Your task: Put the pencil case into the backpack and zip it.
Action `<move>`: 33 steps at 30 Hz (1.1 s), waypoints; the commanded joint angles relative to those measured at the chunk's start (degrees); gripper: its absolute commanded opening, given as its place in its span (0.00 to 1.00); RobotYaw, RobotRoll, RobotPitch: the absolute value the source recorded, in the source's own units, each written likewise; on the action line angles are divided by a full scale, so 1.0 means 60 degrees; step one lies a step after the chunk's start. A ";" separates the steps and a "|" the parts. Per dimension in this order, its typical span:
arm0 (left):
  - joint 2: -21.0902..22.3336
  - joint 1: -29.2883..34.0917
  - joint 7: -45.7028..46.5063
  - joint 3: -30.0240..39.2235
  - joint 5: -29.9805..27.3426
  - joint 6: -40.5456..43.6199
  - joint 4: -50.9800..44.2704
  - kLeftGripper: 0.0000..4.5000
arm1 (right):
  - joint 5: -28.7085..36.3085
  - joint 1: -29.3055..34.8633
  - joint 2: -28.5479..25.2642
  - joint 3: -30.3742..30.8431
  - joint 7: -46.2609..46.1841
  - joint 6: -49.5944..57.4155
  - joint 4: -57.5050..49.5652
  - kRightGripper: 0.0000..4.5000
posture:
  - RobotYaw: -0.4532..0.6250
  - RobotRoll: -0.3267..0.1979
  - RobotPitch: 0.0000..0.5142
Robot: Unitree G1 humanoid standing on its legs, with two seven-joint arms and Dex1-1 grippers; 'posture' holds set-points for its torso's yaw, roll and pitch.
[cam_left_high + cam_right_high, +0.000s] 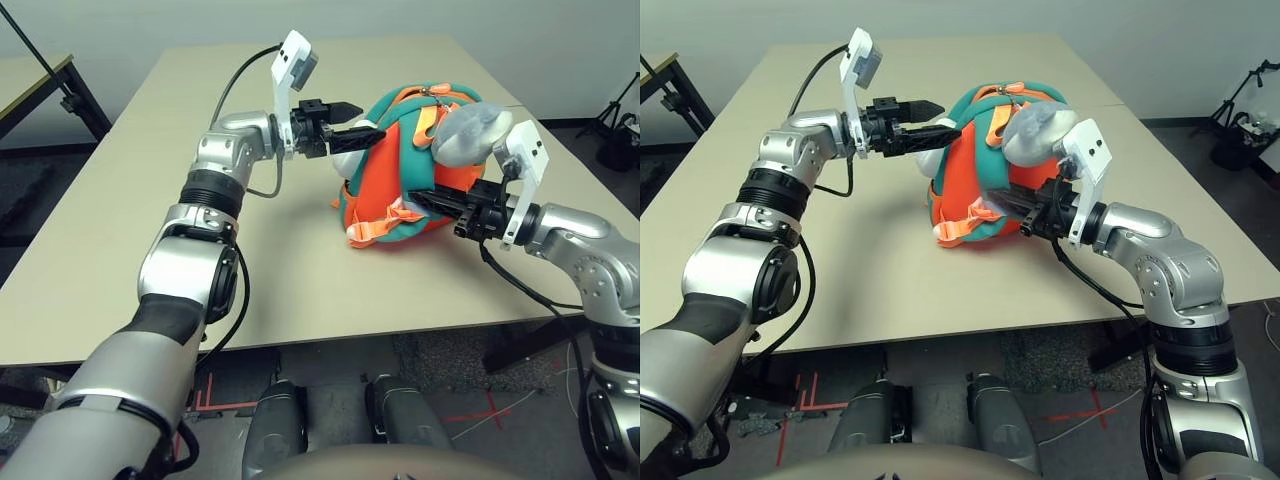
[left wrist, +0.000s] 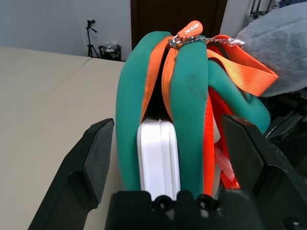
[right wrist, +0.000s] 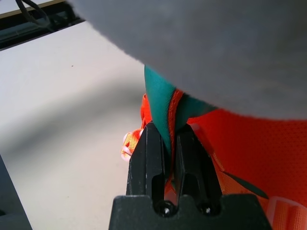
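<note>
1. The case [image 2: 158, 158] is seen half poked into the backpack [image 1: 385, 190] on the table [image 1: 120, 230].
2. Left gripper [image 2: 163, 158] is spread wide around it.
3. Right gripper [image 3: 168, 153] is pinched on the teal trim.

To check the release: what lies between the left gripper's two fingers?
In the left wrist view, the open left gripper has the white pencil case standing on edge between its fingers, touching neither, wedged in the backpack's teal-edged opening.

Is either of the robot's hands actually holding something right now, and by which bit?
The right gripper pinches the backpack by its teal trim. The left gripper holds nothing: its fingers stand open around the pencil case.
</note>
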 commanded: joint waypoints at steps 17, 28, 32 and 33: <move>0.1367 0.2193 0.0850 0.0250 -0.1008 0.2231 -0.4081 0.69 | -0.0077 -0.0275 -0.0041 0.0260 0.0328 -0.0177 0.0278 0.00 | 0.25 0.62 0.03; 0.0469 0.2146 0.1440 -0.0068 -0.0805 0.1558 -0.3042 0.01 | -0.0074 -0.0245 -0.0037 0.0201 0.0287 -0.0172 0.0190 0.00 | 0.23 0.62 0.04; 0.0239 0.2056 0.1513 -0.0184 -0.0700 0.1296 -0.2674 0.01 | -0.0035 -0.0200 -0.0038 0.0148 0.0242 -0.0146 0.0095 0.00 | 0.22 0.62 0.04; 0.0187 0.2037 0.1526 -0.0191 -0.0682 0.1243 -0.2579 0.01 | -0.0028 -0.0182 -0.0040 0.0140 0.0235 -0.0142 0.0073 0.00 | 0.22 0.62 0.04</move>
